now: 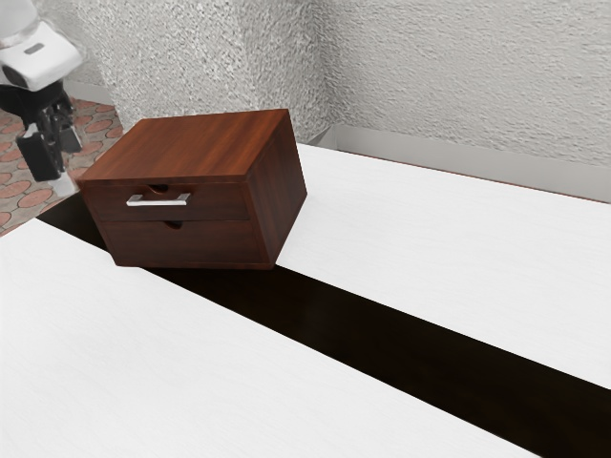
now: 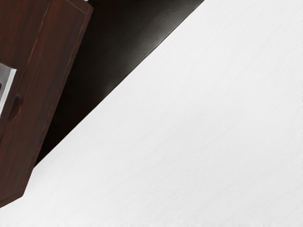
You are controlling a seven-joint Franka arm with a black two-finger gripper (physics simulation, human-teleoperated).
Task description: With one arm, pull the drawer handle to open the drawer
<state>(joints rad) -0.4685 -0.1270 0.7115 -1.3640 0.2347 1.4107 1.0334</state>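
A dark wooden cabinet (image 1: 205, 143) with two drawers stands on the table at the exterior view's left. The top drawer (image 1: 215, 201) carries a silver bar handle (image 1: 158, 200), and its front sits flush with the cabinet. The lower drawer (image 1: 191, 244) has only a small notch. My black gripper (image 1: 54, 153) hangs open at the far upper left, beside and behind the cabinet's left side, apart from it and holding nothing. In the wrist view the cabinet front (image 2: 40, 90) and one end of the handle (image 2: 5, 87) show beside the hand.
The table has white panels (image 1: 449, 229) split by a dark stripe (image 1: 382, 343) running from under the cabinet toward the lower right. A rough grey wall (image 1: 430, 67) stands behind. A patterned floor (image 1: 24, 191) lies past the table's left edge.
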